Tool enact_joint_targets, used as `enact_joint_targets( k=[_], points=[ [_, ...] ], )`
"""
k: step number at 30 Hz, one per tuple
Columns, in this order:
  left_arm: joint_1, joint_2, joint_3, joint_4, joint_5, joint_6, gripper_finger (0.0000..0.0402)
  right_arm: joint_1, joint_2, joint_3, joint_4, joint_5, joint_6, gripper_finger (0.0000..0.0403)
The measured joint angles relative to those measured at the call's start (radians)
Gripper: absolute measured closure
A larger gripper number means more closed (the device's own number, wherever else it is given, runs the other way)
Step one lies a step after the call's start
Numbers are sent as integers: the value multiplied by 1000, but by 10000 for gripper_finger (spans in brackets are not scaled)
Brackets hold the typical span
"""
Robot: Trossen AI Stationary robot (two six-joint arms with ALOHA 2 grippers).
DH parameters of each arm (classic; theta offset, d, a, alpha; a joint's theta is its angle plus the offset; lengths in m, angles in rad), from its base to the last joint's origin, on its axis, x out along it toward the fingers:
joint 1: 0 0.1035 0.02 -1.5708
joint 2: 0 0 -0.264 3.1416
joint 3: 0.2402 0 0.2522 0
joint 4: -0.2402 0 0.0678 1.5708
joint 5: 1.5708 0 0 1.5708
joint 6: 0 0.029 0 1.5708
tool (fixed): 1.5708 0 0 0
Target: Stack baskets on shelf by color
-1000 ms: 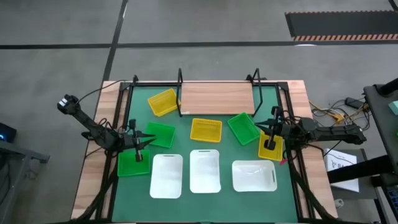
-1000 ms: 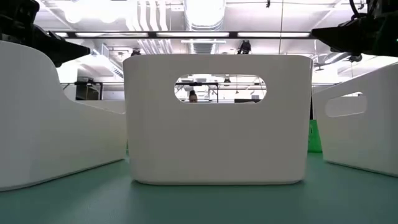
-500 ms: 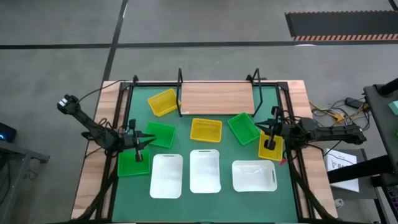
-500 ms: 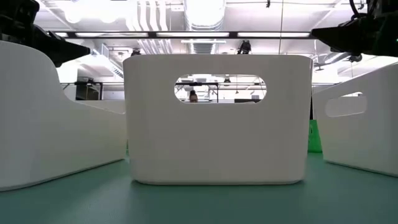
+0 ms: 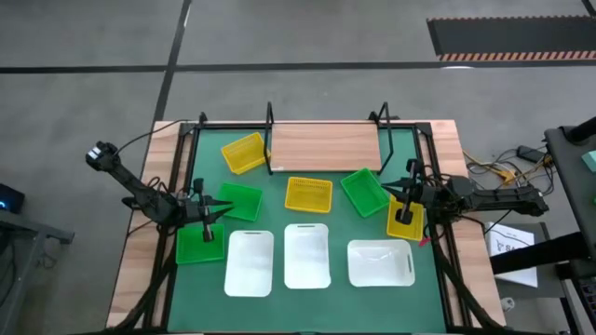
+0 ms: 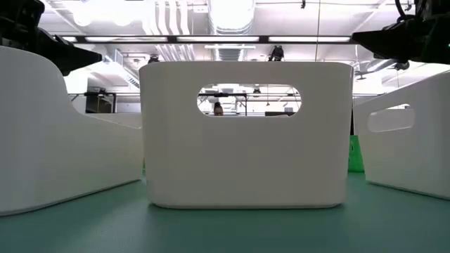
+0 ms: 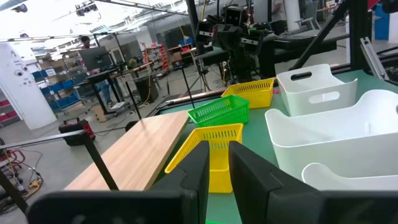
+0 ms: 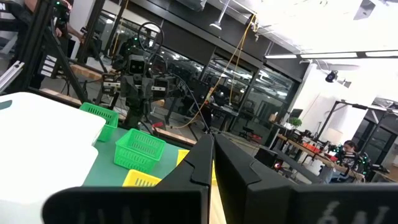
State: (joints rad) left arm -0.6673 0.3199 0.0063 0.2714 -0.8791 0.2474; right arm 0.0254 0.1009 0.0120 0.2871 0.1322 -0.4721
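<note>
The desk (image 5: 140,270) carries a green mat (image 5: 340,298), and nothing has changed on it during the last second: both arms and all nine baskets are in the same places, so no basket is on the way to the shelf and the task looks not yet started.

The shelf (image 5: 324,146), a light wooden board with black posts, lies in the upper centre of the high view and is bare. The three white baskets (image 5: 307,254) stand in a row along the lower part of the mat. One yellow basket (image 5: 244,153) touches the left edge of the shelf, a second yellow basket (image 5: 308,194) lies in the centre, and a third yellow basket (image 5: 405,219) is at the right, under the right gripper (image 5: 404,216). Its jaws are pressed together and appear to hold nothing.

The left gripper (image 5: 207,235) hangs at the left, over the lower green basket (image 5: 198,246). Its jaws show a narrow gap in the left wrist view and pinch nothing.

A second green basket (image 5: 239,201) lies just above, and a third green basket (image 5: 364,191) at centre right.

The middle of the mat is crowded. In my judgement, the free room is over the shelf and the top edge.
</note>
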Motion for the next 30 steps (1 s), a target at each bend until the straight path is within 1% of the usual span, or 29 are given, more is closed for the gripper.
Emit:
enact_joint_targets(
  k=[30],
  points=[
    [0, 0, 0, 0, 0, 0, 357, 0, 0, 0, 0, 0, 0, 394]
  ],
)
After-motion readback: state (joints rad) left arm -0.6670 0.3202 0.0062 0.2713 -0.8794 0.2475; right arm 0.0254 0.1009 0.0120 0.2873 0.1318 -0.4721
